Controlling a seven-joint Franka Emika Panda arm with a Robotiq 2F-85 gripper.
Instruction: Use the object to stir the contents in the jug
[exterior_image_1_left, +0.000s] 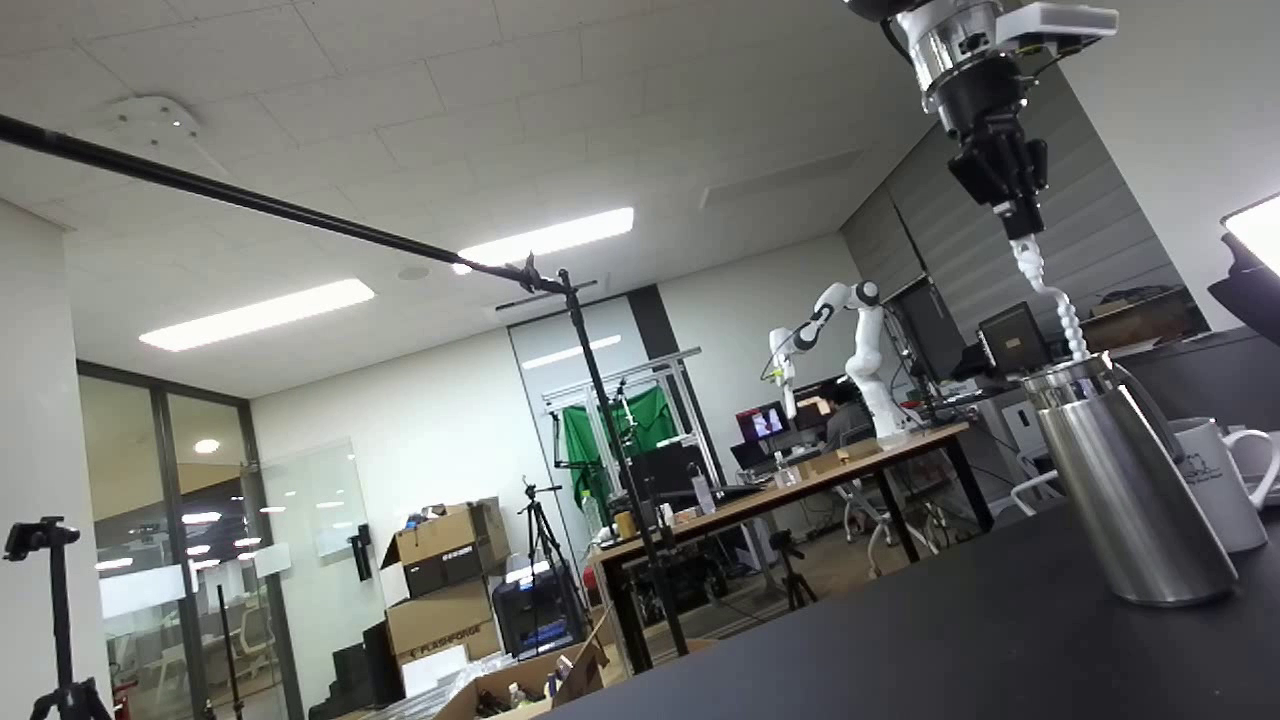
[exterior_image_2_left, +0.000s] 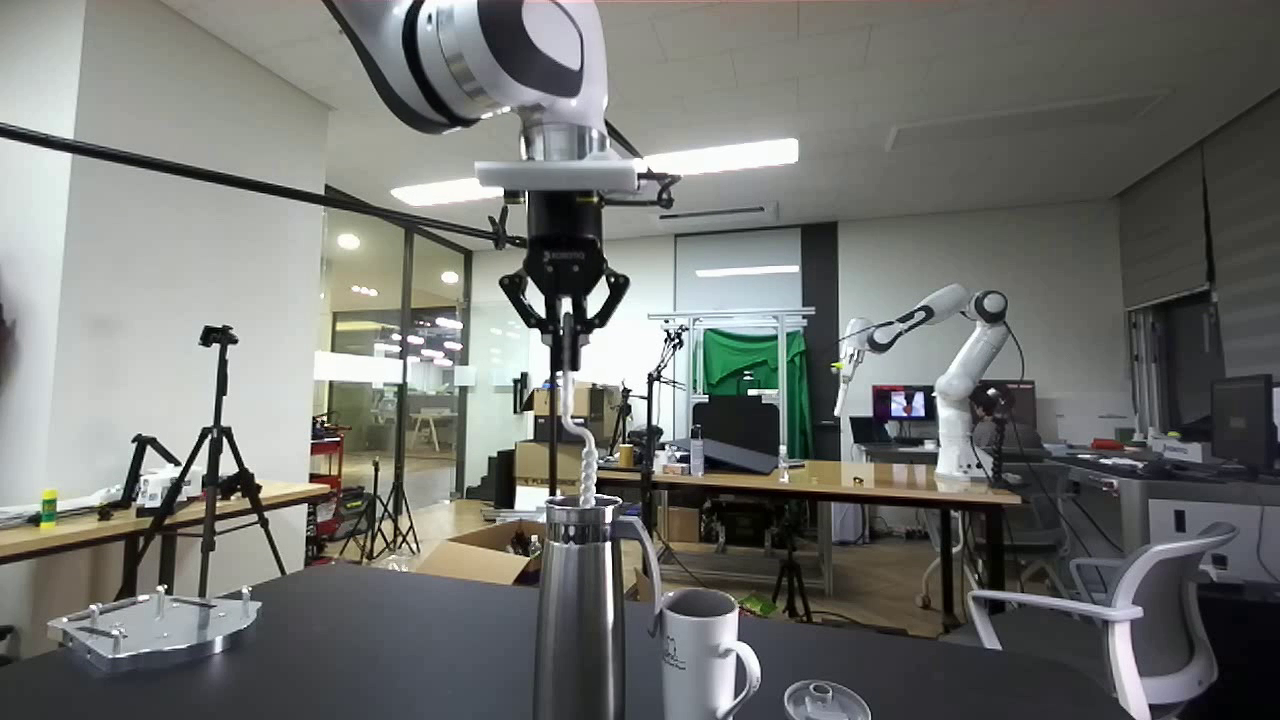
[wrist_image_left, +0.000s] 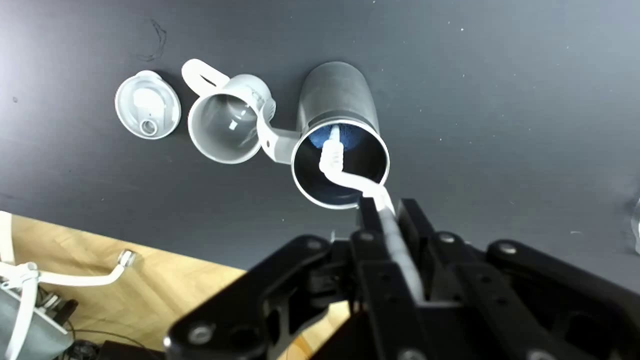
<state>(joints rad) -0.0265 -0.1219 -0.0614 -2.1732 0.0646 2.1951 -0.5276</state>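
Note:
The object, a slim white stick with a bend and a twisted, beaded lower part, shows in both exterior views (exterior_image_1_left: 1029, 262) (exterior_image_2_left: 589, 465) and in the wrist view (wrist_image_left: 332, 161). My gripper (exterior_image_1_left: 1022, 222) (exterior_image_2_left: 566, 360) (wrist_image_left: 389, 204) is shut on its upper part, above the jug. The steel jug (exterior_image_1_left: 1130, 500) (exterior_image_2_left: 580, 640) (wrist_image_left: 337, 92) stands upright and open on the dark table. The object's lower end passes through the jug's mouth; the exterior views hide it behind the wall. Something blue shows inside the jug in the wrist view.
A white mug (exterior_image_1_left: 1215, 490) (exterior_image_2_left: 698, 660) (wrist_image_left: 225, 127) stands close beside the jug's handle. A clear lid (exterior_image_2_left: 825, 703) (wrist_image_left: 147, 105) lies beyond the mug. A clear plate with posts (exterior_image_2_left: 155, 628) lies on the table. A chair (exterior_image_2_left: 1160, 610) stands past the table edge.

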